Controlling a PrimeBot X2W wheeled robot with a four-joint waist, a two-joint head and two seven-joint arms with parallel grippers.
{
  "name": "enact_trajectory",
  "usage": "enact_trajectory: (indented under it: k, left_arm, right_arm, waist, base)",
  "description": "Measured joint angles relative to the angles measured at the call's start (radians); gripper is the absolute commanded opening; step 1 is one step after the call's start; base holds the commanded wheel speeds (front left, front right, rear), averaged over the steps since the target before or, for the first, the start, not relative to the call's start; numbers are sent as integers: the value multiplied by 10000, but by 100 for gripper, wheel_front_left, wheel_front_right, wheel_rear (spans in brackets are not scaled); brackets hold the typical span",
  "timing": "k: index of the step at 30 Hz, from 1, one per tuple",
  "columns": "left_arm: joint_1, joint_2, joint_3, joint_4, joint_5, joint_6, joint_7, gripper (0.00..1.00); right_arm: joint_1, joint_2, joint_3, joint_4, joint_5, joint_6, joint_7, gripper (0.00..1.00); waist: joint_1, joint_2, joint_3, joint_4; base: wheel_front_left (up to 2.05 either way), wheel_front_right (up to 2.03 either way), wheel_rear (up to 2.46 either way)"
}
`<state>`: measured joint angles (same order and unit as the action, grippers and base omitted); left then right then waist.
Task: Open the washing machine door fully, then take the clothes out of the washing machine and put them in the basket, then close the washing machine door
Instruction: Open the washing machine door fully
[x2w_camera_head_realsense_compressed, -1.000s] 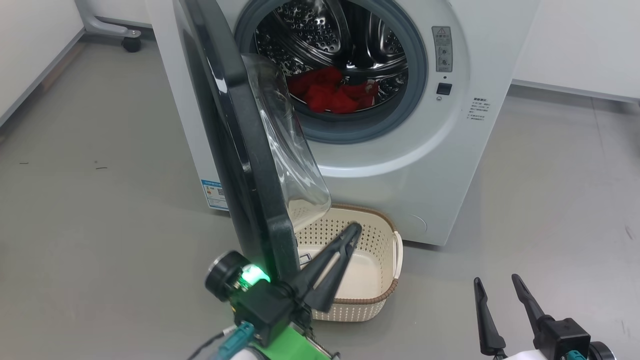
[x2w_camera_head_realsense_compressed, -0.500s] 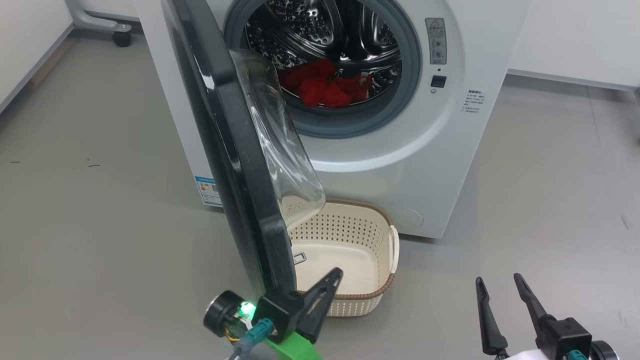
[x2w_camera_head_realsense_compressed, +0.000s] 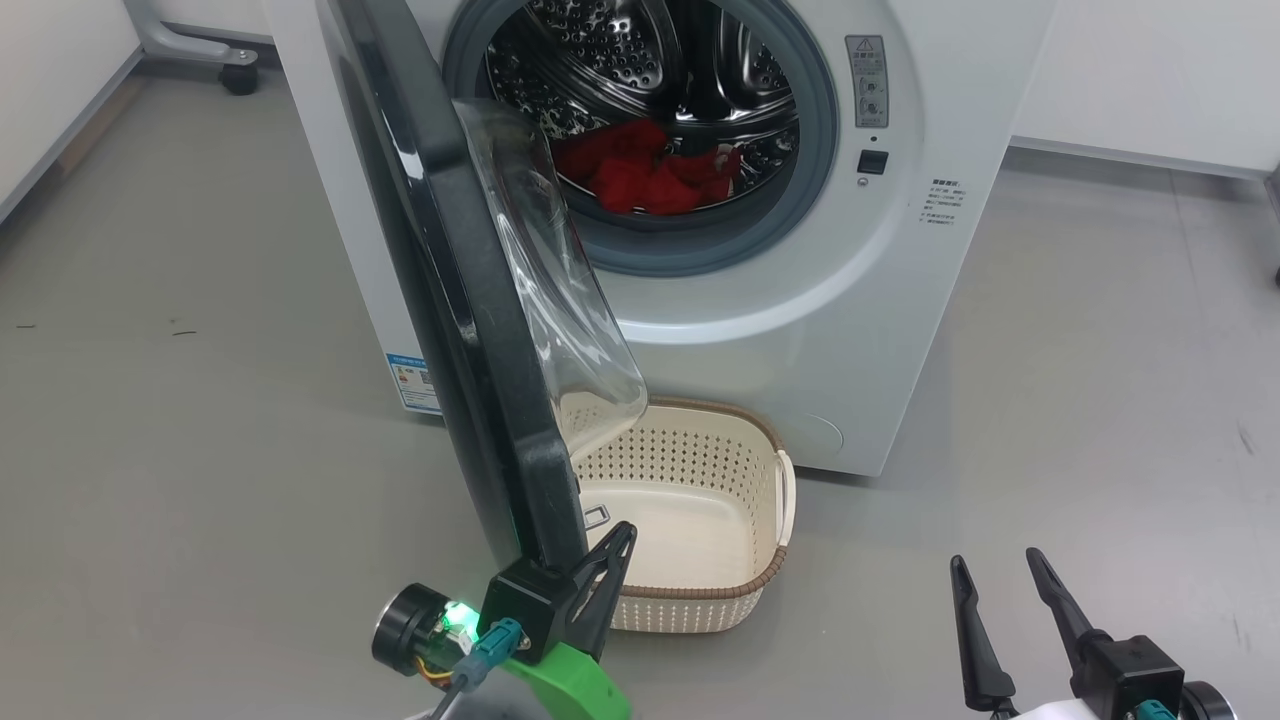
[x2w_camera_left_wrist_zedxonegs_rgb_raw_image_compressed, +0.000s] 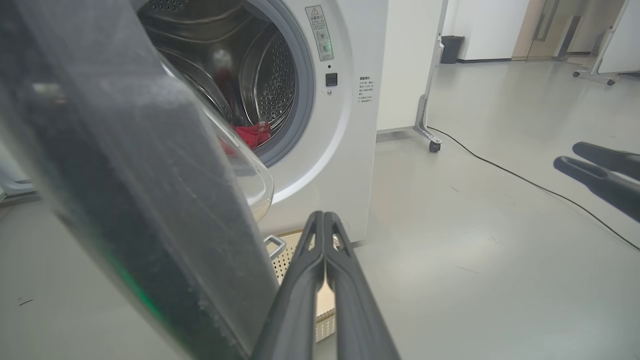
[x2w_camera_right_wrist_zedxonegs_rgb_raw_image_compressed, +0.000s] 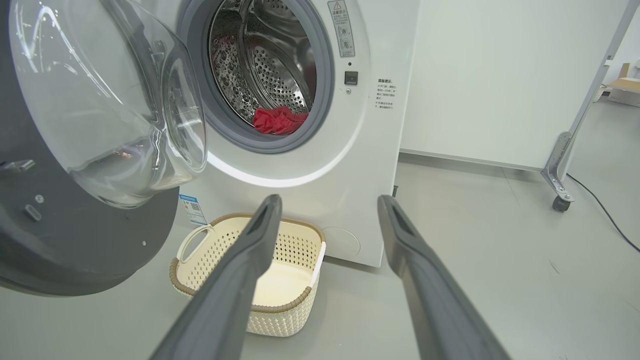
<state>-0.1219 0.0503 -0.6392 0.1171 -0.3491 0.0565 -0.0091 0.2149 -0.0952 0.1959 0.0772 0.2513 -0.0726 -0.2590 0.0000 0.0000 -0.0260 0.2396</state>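
Nearest, at the lower left, the left hand (x2w_camera_head_realsense_compressed: 620, 538) is clenched, its two dark fingers pressed flat together with nothing between them. It sits just beside the bottom corner of the washing machine door (x2w_camera_head_realsense_compressed: 480, 330); whether it actually touches that edge is hard to make out. At the lower right the right hand (x2w_camera_head_realsense_compressed: 993, 562) is released, fingers spread apart and grasping nothing, above the grey floor (x2w_camera_head_realsense_compressed: 200, 450).

The door stands swung out to the left, almost edge-on, its glass bowl (x2w_camera_head_realsense_compressed: 560, 300) facing the machine. Below the bowl the basket (x2w_camera_head_realsense_compressed: 700, 592) sits on the floor, close against the front of the washing machine (x2w_camera_head_realsense_compressed: 850, 330), its cream bottom bare.

Farthest back, the red clothes (x2w_camera_head_realsense_compressed: 640, 175) lie low in the steel drum (x2w_camera_head_realsense_compressed: 640, 60), just behind the grey seal (x2w_camera_head_realsense_compressed: 700, 255).
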Motion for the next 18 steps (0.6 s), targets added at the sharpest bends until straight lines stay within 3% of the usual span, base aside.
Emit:
enact_trajectory:
  k: [18]
  left_arm:
    - [-20,-8,305,299,-42,280,-8,0]
  right_arm:
    - [0,73,-215,23,-61,94,0,100]
  waist:
    - [0,0,1,99]
  base:
    - [0,0,0]
